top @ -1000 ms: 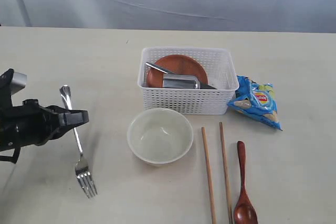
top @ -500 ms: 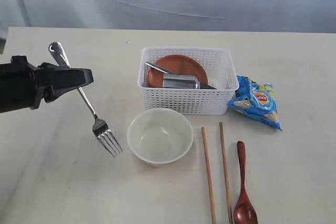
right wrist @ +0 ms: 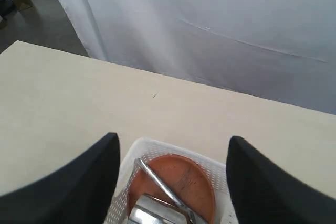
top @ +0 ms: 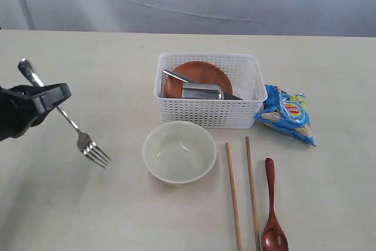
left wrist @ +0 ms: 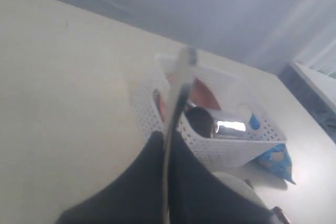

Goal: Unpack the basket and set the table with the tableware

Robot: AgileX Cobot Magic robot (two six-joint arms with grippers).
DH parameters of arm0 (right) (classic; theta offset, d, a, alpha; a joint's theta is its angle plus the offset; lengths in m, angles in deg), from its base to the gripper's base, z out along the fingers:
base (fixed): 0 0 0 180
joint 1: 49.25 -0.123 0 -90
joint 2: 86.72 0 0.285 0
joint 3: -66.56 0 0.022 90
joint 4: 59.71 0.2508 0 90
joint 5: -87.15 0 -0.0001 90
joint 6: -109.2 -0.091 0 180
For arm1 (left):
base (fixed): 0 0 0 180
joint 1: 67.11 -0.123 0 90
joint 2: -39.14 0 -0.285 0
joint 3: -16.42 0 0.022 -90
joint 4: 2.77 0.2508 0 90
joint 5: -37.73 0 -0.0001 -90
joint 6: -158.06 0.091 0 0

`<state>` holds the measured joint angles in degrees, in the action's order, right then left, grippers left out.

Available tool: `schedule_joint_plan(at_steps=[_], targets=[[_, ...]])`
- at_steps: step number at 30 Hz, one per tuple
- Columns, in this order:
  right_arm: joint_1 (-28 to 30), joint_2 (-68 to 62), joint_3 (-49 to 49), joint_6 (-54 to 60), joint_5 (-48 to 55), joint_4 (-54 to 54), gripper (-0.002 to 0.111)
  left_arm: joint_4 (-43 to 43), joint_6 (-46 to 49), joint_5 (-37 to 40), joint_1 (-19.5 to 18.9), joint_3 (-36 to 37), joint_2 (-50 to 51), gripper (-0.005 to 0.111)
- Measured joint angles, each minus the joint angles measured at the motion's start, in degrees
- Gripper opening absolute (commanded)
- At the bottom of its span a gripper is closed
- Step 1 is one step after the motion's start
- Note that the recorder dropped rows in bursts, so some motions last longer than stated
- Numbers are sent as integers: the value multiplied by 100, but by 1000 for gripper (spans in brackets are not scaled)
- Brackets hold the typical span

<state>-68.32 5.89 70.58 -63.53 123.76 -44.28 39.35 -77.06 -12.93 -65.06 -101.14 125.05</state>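
Exterior view: left tool (top: 59,94) clamps slim steel fork (top: 74,127); right tool (right wrist: 172,148) out of frame; latticed white basket (top: 205,113) on table

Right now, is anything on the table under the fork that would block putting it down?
No, nothing visible. The left pincer holds the fork tilted over a bare patch of table, left of the cream bowl and apart from it.
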Motion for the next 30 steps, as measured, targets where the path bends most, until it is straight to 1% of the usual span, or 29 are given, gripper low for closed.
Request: schedule_joint_plan(at_steps=[4,7,14,17,19,23,24,26,28,30], targets=[[0,0,0,0,0,0,57,-463,457,8,0,299,0,0],[0,0,0,0,0,0,57,-848,845,-4,0,325,0,0],[0,0,0,0,0,0,57,-2069,1785,-633,0,325,0,0],[0,0,0,0,0,0,57,-2117,2055,-574,0,248,-40,0],[0,0,0,0,0,0,57,-1926,1969,-248,0,104,-151,0],[0,0,0,0,0,0,57,-1270,1246,703,0,-288,-483,0],[0,0,0,0,0,0,57,-987,961,930,0,-409,-567,0],[0,0,0,0,0,0,57,-151,247,1348,0,-668,-709,0],[0,0,0,0,0,0,57,821,-731,1789,0,-895,-855,0],[0,0,0,0,0,0,57,1373,-1368,2030,0,-996,-968,0]])
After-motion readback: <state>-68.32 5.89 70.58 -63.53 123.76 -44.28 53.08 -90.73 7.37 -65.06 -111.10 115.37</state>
